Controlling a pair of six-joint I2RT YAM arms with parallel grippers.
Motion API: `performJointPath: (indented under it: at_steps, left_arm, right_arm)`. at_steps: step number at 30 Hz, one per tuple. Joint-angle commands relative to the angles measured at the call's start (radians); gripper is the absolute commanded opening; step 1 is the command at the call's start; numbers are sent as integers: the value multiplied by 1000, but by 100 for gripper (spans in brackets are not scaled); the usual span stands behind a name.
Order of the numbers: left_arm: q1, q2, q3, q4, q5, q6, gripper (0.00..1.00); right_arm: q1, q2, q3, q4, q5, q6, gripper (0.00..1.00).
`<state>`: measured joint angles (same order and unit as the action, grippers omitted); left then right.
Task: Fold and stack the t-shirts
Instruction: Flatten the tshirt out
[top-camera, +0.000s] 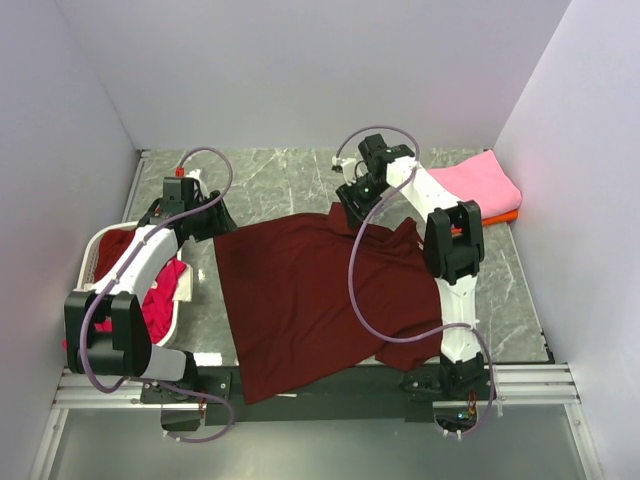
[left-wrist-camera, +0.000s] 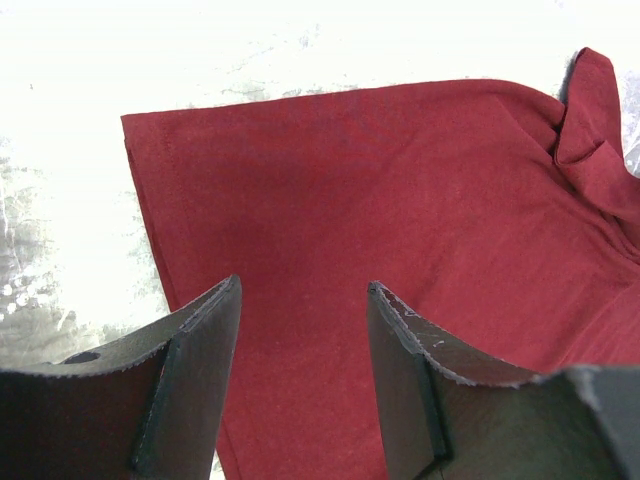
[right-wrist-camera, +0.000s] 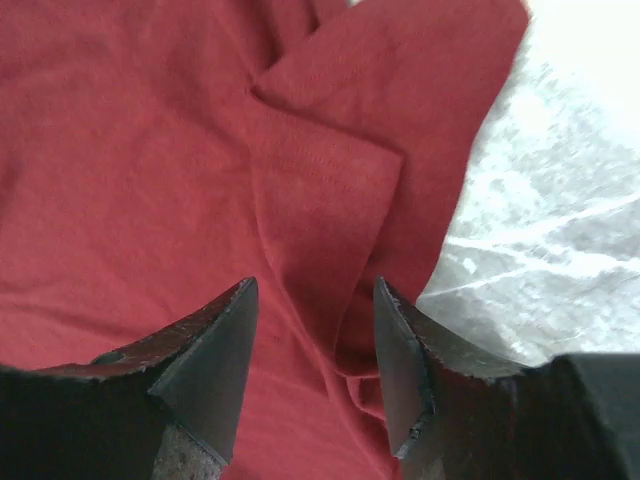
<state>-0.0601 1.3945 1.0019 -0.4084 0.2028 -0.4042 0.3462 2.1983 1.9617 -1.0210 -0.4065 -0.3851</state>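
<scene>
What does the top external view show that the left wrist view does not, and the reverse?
Only top external: the white basket holding a magenta shirt, the pink shirt on an orange shirt, the right gripper. Only left wrist: the left gripper seen open, nothing between its jaws. Both: the maroon shirt spread on the marble table.

Here's the left claw (left-wrist-camera: 305, 285), its two dark, scuffed fingers (left-wrist-camera: 200, 370) spread apart, nothing pinched between them. Right beneath lies the large dark maroon cloth t-shirt (left-wrist-camera: 380, 220), mostly flat and smooth across the pale marbled surface (left-wrist-camera: 60, 250). One square corner of the cloth points to the upper left, and the edge runs down from it towards the left finger. Up at the far right, the fabric bunches into a folded flap. Glare washes out the surface along the top.
</scene>
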Motion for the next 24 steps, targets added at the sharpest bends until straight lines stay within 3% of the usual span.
performJointPath:
  at_steps: [1, 7, 9, 11, 15, 21, 24]
  left_arm:
    - [0, -37, -2, 22, 3, 19, 59]
    - [0, -34, -2, 25, 7, 19, 59]
    - [0, -35, -2, 25, 9, 19, 59]
    - [0, -37, -2, 25, 9, 19, 59]
    - [0, -35, -2, 25, 9, 19, 59]
    - [0, -34, 1, 25, 14, 19, 59]
    - [0, -32, 0, 25, 12, 21, 59]
  right_arm:
    - [2, -47, -40, -37, 4, -28, 57]
    - [1, -130, -156, 5, 32, -24, 54]
    - [2, -144, -190, 7, 15, -23, 50]
    - [10, -172, -231, 25, -18, -35, 38]
    - [55, -268, -357, 123, -9, -78, 37]
    - [203, -466, -633, 301, 116, -218, 45]
    - [309, -505, -767, 390, 239, -267, 59]
